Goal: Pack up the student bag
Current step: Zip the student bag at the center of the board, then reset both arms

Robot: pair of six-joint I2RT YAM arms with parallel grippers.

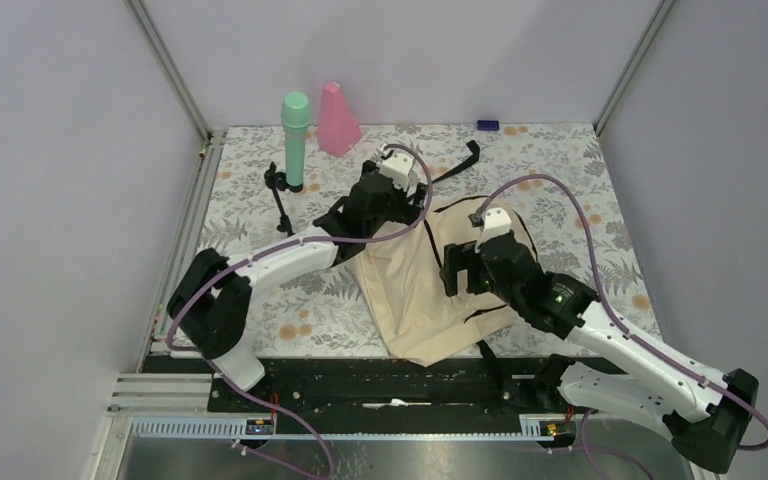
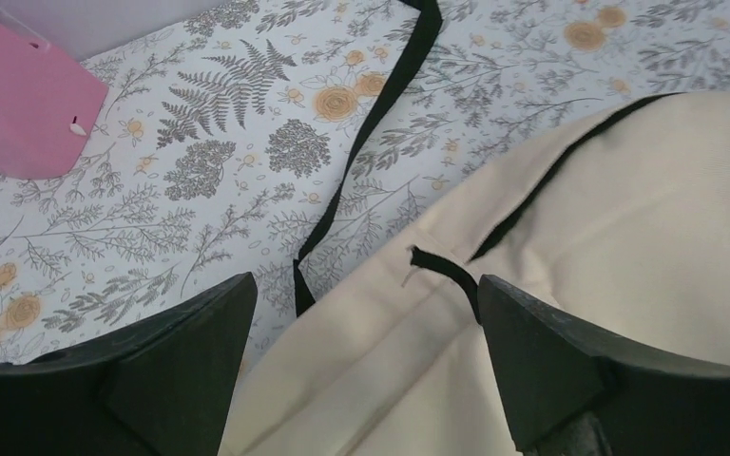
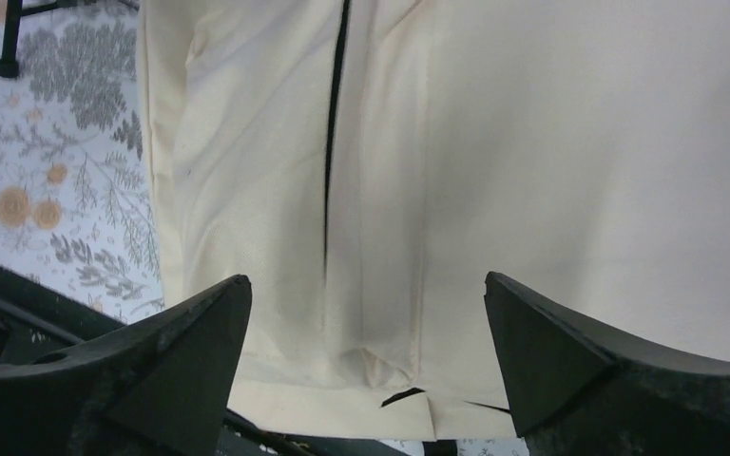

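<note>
Scene: table [image 1: 260,300] covered with a floral-print cloth, white walls on three sides.

Student bag [image 1: 415,290]: large cream fabric backpack with black trim. It lies flat at the centre of the table, slightly right, and its near edge reaches the black base rail [image 1: 360,385]. A black strap [image 2: 385,104] trails from its far end across the cloth. A black zipper line [image 3: 333,133] runs along the fabric, seen from the right wrist.

Left gripper [image 2: 366,294]: over the far left corner of the bag, jaws spread wide, nothing between them. One finger is above the cloth, the other above cream fabric. Cannot tell whether the tips touch.

Right gripper [image 3: 366,294]: over the middle of the bag, jaws also spread wide, only flat fabric below them. No fold or strap is pinched.

Other items, all far left and apart from the bag:
- mint-green upright cylinder with a rounded cap [image 1: 295,140]
- pink tapered plastic piece [image 1: 338,120], just right of the cylinder
- thin black stand [image 1: 280,195], near side of the cylinder

Small blue object [image 1: 487,125] at the far edge, too small to identify.
</note>
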